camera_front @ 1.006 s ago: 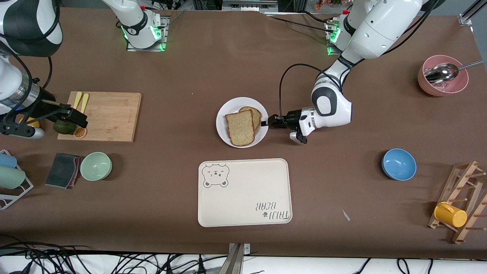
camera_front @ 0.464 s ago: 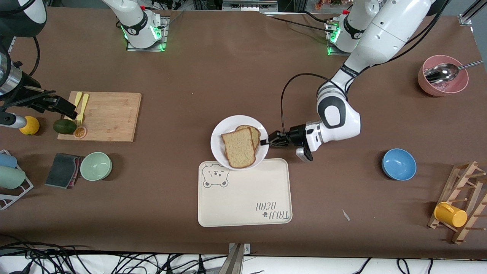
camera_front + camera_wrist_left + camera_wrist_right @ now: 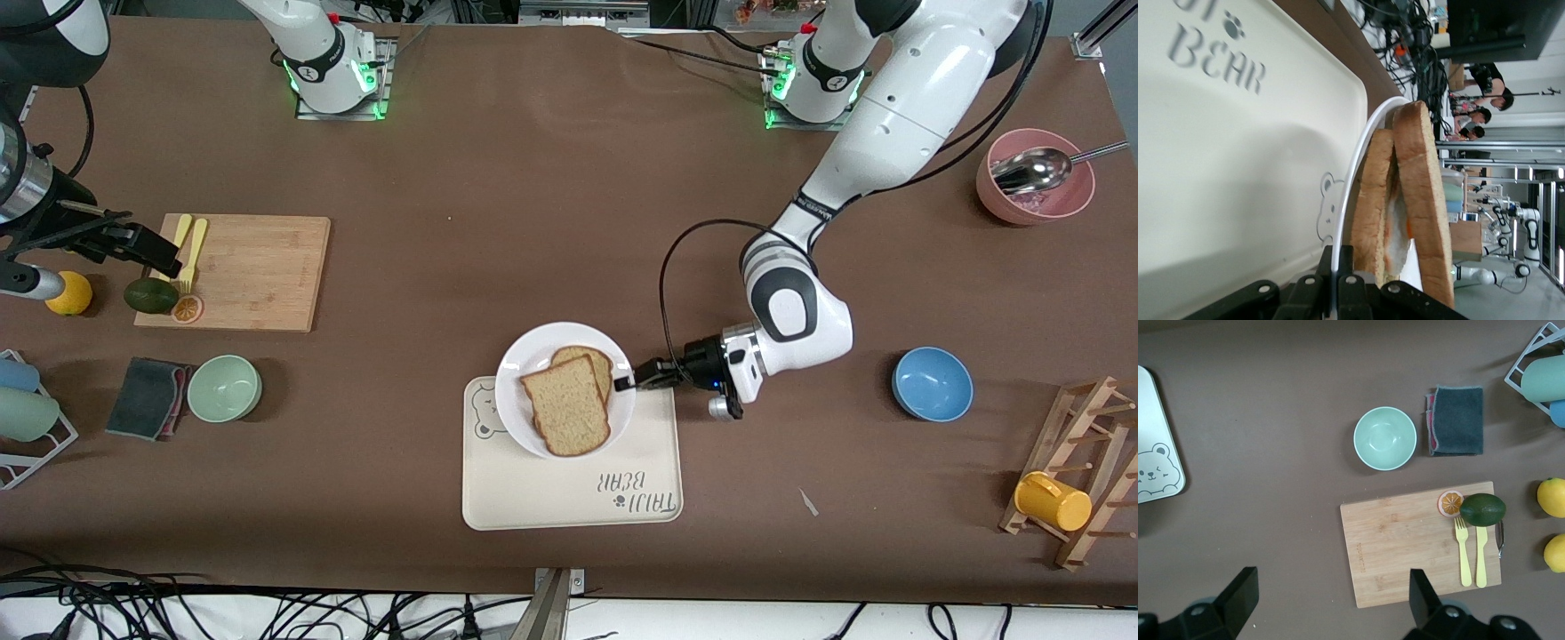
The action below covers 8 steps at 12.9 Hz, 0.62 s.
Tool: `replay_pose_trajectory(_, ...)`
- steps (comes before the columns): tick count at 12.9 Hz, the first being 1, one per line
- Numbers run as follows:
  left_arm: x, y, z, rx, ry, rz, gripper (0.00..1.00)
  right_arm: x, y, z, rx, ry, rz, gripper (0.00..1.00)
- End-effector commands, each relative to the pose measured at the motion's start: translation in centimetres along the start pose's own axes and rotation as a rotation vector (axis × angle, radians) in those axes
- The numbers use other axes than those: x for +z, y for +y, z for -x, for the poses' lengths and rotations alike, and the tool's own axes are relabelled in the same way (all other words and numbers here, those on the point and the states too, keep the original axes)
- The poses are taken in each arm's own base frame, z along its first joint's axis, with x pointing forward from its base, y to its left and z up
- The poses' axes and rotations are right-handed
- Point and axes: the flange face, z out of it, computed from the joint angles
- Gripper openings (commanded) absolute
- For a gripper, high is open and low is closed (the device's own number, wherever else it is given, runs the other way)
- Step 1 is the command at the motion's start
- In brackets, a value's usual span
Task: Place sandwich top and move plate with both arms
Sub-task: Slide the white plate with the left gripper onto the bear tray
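Centrally, in the lower middle of the front view, we see the plate carried by the left gripper, whose jaws are clenched on the rim at the side toward the left arm's end of the table; in the left wrist view the thin white rim runs straight between the black fingers. We judge that this edge grip is chosen so the load on the plate stays untouched. The sandwich top already lies on the lower toast slice, slightly offset from it, so we take the stacking step as done. The plate overlaps the upper part of the bear tray, covering most of the bear drawing; whether it rests on the tray or hangs just above it we cannot tell. At the upper left of the front view the right gripper waits over the near-left edge of the wooden cutting board, its jaws released and empty, above the yellow fork and the avocado, clear of the left arm's work.
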Motion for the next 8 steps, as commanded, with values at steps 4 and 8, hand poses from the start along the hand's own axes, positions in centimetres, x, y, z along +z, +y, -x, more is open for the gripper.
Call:
replay_pose_trajectory(4,1.7,-1.0,-4.3,-0.014,0.038,-0.025,0.00,-0.8,0.6,0.1,0.004,-0.002,0.005,1.00)
replay_pose_trajectory(8,2.4,-2.6,-5.8,-0.008,0.065,-0.065,0.00,-0.7,1.2,0.2,0.016,-0.017,0.010,1.00)
